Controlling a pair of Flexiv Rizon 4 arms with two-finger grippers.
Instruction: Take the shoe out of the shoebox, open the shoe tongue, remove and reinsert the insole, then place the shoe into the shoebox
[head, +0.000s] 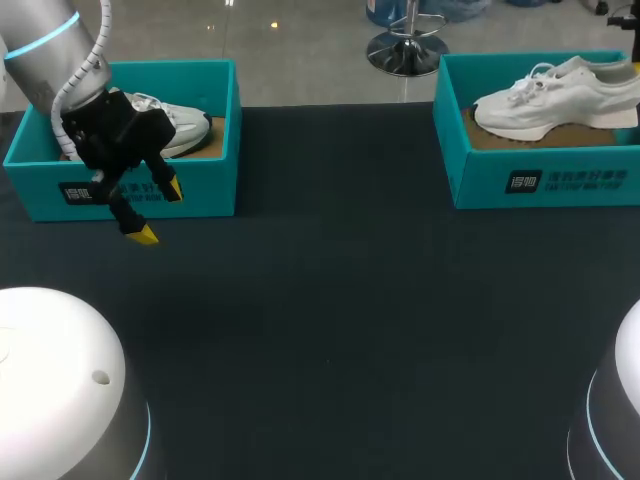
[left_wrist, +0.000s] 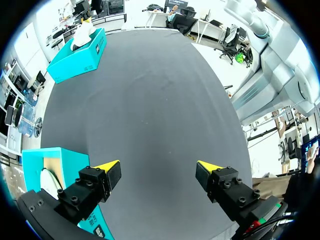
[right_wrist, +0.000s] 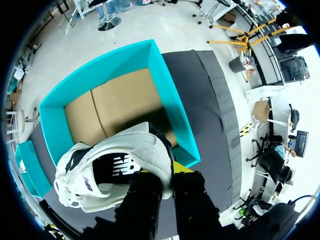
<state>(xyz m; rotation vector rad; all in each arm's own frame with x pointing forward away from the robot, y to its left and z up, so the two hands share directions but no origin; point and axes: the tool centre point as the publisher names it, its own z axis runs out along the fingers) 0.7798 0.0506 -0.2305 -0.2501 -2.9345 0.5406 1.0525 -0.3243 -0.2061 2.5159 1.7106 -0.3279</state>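
Over the dark table (head: 330, 300) my left gripper (head: 158, 212) hangs spread by the left box (head: 215, 150); my right gripper (right_wrist: 170, 170) clamps the shoe (right_wrist: 125, 155).

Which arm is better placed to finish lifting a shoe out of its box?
Right: the right gripper holds the white shoe above its shoebox. The left gripper hangs open and empty over the table.

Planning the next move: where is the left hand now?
In the head view, the left hand is at the table's left, open, just in front of the left shoebox.
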